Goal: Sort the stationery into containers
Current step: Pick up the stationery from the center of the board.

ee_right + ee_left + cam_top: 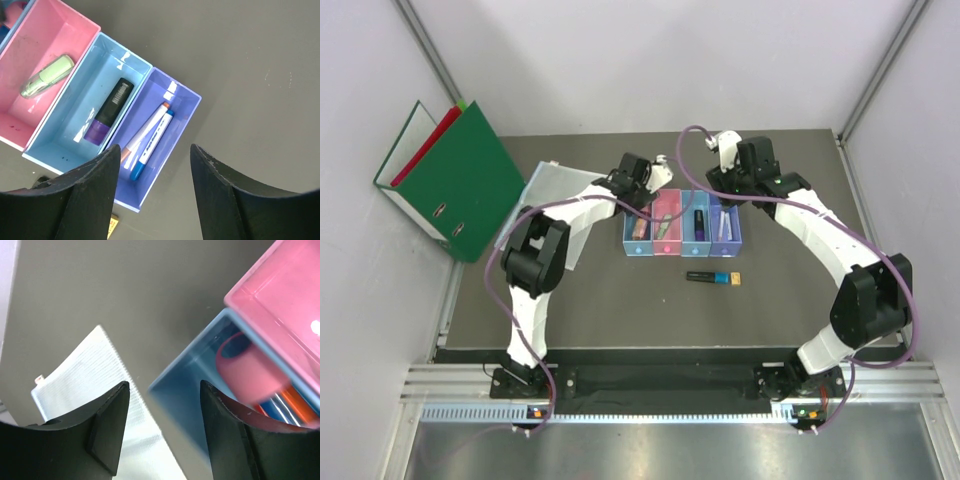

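**Both claws empty over bins; marker and block unsorted**

The left claw (162, 425) hung spread, with nothing between its matte black fingers. It was above the end of the light blue bin (185, 387), where the glue stick (247, 367) lay with its round pink cap up against the wall. Its label was orange and blue, too blurred to read. The right claw (155, 192) was also spread and empty, by the purple bin (177, 92), which held two slim pens (150, 132) side by side. The pink bin (25, 50) held the pale green highlighter (47, 75), and the blue bin (115, 57) held a stubby black-and-purple marker (107, 112). The bins were glossy translucent plastic, rectangular and joined in a row, likely one kind per slot.

On the dark matte table (620, 300), a blue-capped marker (708, 277) lay with a tan block (735, 279) just beside it, in front of the bins. These were probably the last two. The ribbed clear sleeve (85, 385) and stiff binders (460, 185) sat off to the left, not part of the job.
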